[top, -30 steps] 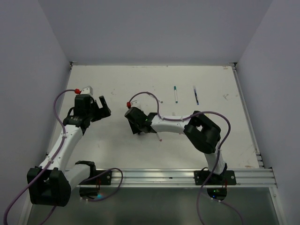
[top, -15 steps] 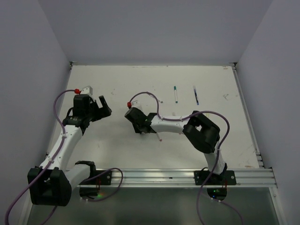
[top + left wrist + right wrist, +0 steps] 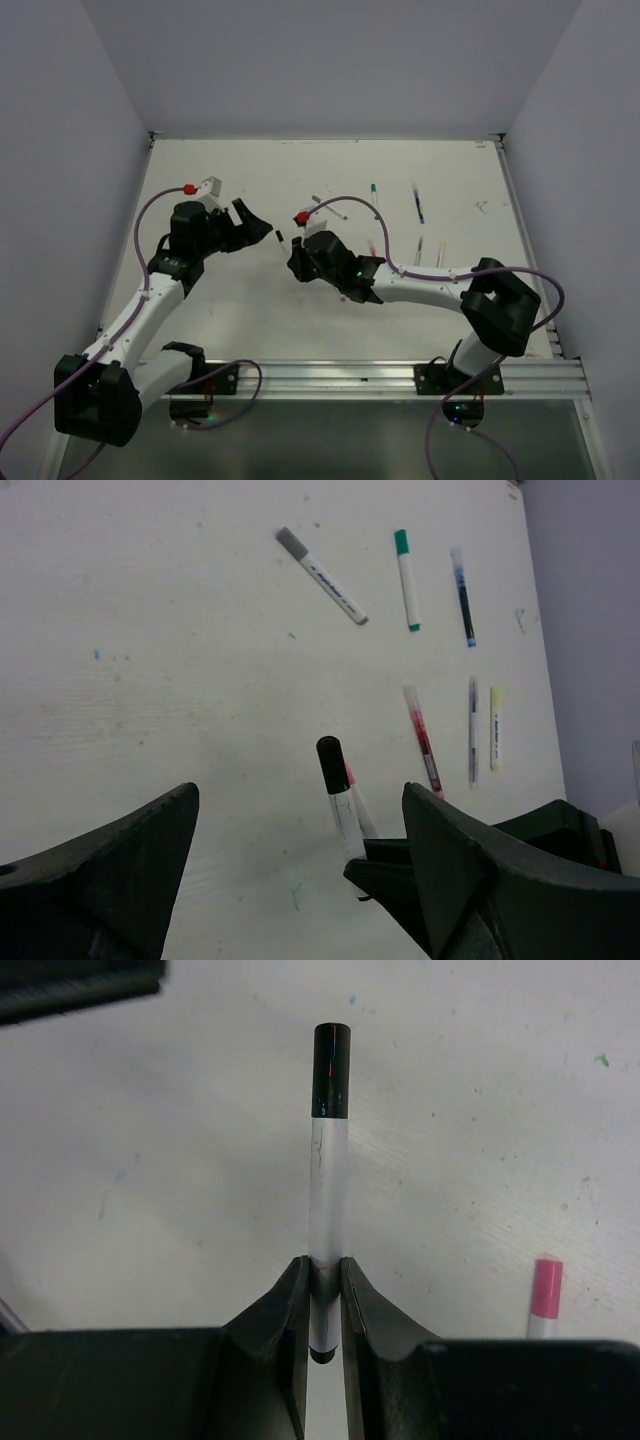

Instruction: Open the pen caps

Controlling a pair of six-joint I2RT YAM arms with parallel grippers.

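Top external view, checked against the preceding second: found the right gripper no longer half-open low over the white table but clenched on a slim white-barrelled marker pen, with its elbow swung out to the right. Confirmed from the right wrist view a firm pinch on the barrel near its tail, with the stubby black plastic cap seated on the free end. Judged the pen raised off the table and pointed left, cap first, toward the left gripper.

Found the left gripper shifted right, toward centre. Recorded it as released and grasping nothing, jaws spread wide but just beginning to narrow. Noted a gap between cap and jaws, so no contact yet.

Taken to mean: pick-up done, presentation to the other hand under way, cap not yet pulled. Judged the next need as bringing the cap squarely between the left jaws before any closing.

Noted a pink-capped white pen lying near the right gripper. Noted further right a grey-capped pen, a green-capped pen, a dark blue pen, a red pen, a slim dark pen and a pale yellow pen, all flat on the table and none handled. Found the slim dark and yellow ones newly uncovered by the arm's swing.
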